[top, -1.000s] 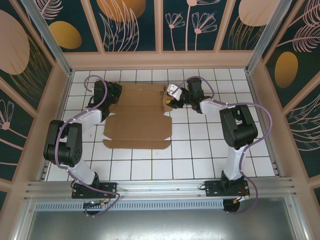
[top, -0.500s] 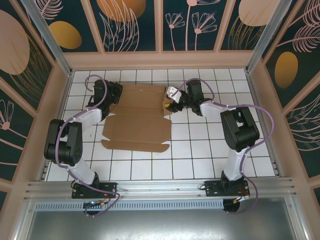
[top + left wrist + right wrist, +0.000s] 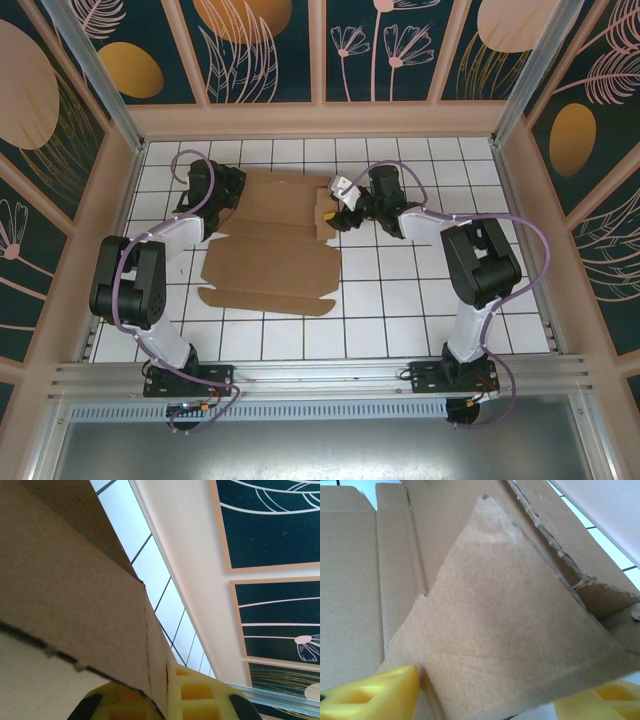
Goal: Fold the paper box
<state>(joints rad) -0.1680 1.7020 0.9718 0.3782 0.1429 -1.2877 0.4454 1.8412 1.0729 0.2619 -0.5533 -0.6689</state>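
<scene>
My arms fold a brown paper box (image 3: 272, 262) at the table's (image 3: 400, 300) middle.
Its near flap (image 3: 265, 300) lies flat. Toward the far edge, my left gripper (image 3: 157, 700) clamps a side wall (image 3: 65, 580). My right gripper (image 3: 495, 696) gapes around a raised flap (image 3: 510, 630) that could spring down unheld.

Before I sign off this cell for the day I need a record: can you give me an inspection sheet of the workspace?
Surface: white tiled table, dark grid lines.
Job's things: paper box, a brown cardboard sheet lying mostly flat, not yet folded up.
Clutter: nothing seen.
Grippers: left gripper shut on the box's edge; right gripper open, with a raised flap standing between its fingers.
Cables: purple cables run along both arms, looping near the wrists.
Surroundings: walls with plant-patterned panels; metal rail at the near edge.
</scene>
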